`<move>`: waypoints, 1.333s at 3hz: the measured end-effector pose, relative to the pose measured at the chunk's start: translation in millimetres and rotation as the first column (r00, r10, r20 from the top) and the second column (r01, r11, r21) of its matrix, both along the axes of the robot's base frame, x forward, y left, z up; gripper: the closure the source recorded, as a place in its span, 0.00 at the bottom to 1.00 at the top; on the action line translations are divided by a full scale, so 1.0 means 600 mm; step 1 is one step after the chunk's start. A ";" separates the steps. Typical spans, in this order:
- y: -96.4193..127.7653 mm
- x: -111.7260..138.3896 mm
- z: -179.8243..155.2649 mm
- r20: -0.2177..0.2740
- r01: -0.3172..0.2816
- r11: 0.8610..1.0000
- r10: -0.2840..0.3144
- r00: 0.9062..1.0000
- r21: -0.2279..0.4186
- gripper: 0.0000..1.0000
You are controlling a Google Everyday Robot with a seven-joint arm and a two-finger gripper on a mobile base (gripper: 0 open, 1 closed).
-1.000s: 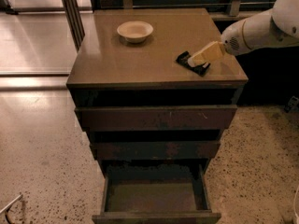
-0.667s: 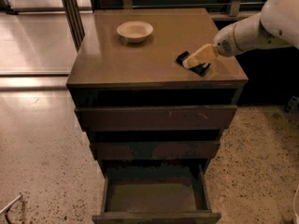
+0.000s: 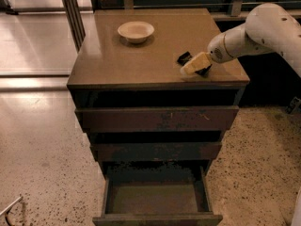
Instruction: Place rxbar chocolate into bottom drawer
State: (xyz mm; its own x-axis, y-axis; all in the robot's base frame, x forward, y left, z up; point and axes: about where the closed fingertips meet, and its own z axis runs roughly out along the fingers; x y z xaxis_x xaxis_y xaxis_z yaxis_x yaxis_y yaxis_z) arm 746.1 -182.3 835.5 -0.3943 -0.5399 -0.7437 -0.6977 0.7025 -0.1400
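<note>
Gripper [image 3: 195, 64] sits on the rxbar [image 3: 184, 57] on the worktop [image 3: 141, 60]. The bar lies crosswise under the jaws, showing either side. They are open and do not grip it.

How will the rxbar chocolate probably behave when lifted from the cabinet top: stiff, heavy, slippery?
The rxbar chocolate looks small and flat, so it is probably light and will not roll. Its dark wrapper may be slippery on the glossy cabinet top, so it might slide when pushed. The gripper sits right over it, near the top's front edge.
</note>
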 end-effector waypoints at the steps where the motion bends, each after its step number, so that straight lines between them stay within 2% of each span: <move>1: -0.002 0.015 -0.025 -0.015 0.015 1.000 -0.015 1.000 -0.015 0.00; 2: -0.005 0.021 -0.041 -0.041 0.033 0.999 -0.033 0.999 -0.012 0.03; 3: -0.005 0.023 -0.046 -0.069 0.041 0.999 -0.041 0.997 -0.004 0.22; 4: -0.002 0.021 -0.042 -0.108 0.045 0.999 -0.044 0.993 0.007 0.45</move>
State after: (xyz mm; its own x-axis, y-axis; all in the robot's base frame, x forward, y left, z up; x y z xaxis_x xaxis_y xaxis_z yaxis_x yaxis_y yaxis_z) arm 758.8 -183.6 810.3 -0.4961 -0.5130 -0.7005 -0.6761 0.7344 -0.0590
